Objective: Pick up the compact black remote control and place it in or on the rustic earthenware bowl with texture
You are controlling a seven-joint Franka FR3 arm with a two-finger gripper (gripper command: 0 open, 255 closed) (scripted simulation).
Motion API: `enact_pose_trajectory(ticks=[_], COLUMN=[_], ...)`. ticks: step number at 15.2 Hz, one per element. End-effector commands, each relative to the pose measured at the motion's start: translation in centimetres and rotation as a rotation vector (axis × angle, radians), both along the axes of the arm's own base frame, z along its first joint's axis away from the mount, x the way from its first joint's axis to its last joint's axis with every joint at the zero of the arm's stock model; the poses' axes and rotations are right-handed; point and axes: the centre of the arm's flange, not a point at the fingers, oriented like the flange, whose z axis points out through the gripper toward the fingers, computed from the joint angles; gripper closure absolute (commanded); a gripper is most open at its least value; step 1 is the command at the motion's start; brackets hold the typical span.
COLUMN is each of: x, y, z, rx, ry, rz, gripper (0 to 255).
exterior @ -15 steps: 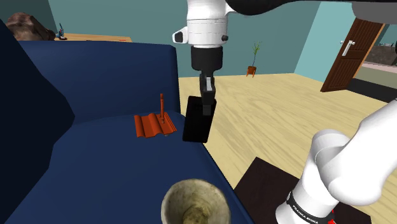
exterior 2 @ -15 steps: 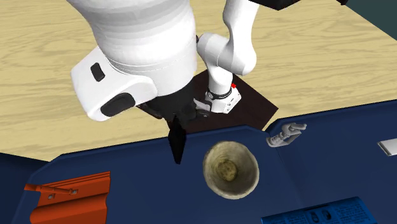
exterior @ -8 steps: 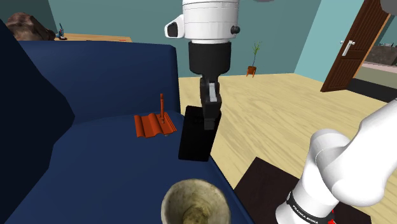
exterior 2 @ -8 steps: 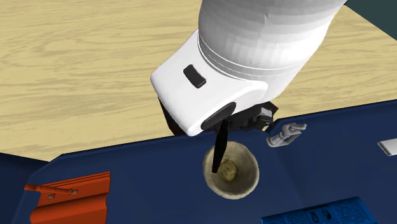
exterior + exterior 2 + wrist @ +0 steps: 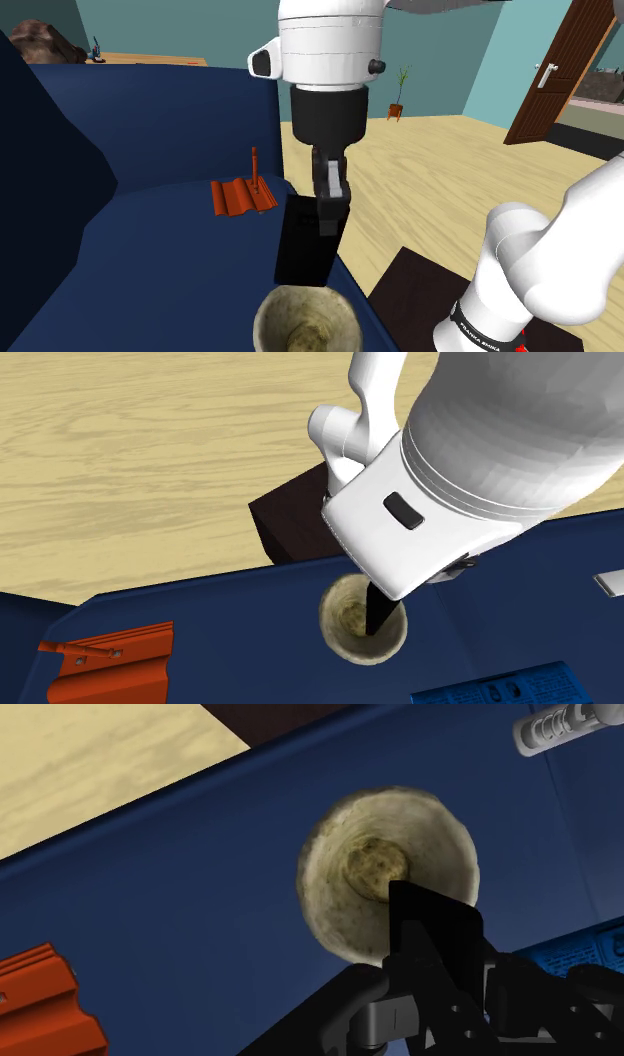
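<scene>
Lower centre, shoulder view: gripper (image 5: pixel 330 203) clamped on black remote (image 5: pixel 303 245) near its top end, over tan bowl (image 5: pixel 305 322); likely rigid, light, slick; pinch flat faces.

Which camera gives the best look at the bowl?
The wrist view: the bowl shows nearly whole, rim and inside, with the remote covering a part. The shoulder view cuts the bowl off at the bottom edge. In the second exterior view the arm hides part of the bowl.

The black band (image 5: pixel 476 330) low on the white arm (image 5: pixel 545 255) carries small white lettering, apparently "FRANKA EMIKA".
</scene>
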Motion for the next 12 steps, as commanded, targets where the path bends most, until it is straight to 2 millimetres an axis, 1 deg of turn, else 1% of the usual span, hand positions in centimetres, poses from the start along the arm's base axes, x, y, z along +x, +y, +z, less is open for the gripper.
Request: enact_pose_trajectory(ticks=[1, 12], x=[0.1, 0.1], y=[0.0, 0.0], z=[-1.0, -6.8], rx=[0.0, 0.0], ry=[0.0, 0.0], rz=[0.0, 0.0], gripper=[255, 255])
